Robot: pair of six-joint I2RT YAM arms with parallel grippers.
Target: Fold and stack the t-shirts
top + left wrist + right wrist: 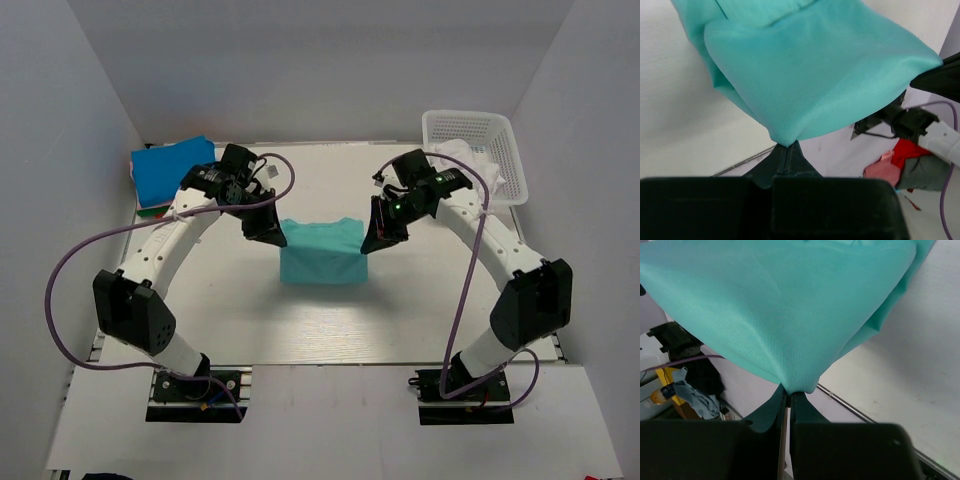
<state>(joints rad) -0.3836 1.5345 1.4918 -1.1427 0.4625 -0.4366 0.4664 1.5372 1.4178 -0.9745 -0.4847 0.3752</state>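
Centre of the overhead frame: we see the teal-green t-shirt (320,250) strung between the two arms over the white table (330,335). Its collar edge is uppermost and the body hangs toward the bottom of the frame, with a soft shadow on the tabletop beneath. We cannot tell whether the lower hem touches the table.

The left gripper (268,232) is clamped on the shirt's side, below the upper corner, at the left of the frame. The right gripper (378,238) is clamped on the matching point at the right. The top edge sags slightly between them.

Both wrist views bear this out. In each, the dark jaws meet at lower centre with a pinch of teal fabric nipped between them, and the cloth billows up to fill the top of the frame.

Upper left of the overhead frame: a bright blue t-shirt (170,170) lies folded flat at the table's far corner. It sits well apart from the held shirt, with slivers of other coloured cloth showing under its lower edge.

Upper right: a white lattice basket (470,130) sits at the opposite far corner, behind the right arm. A white cloth (462,152) is bunched inside it.
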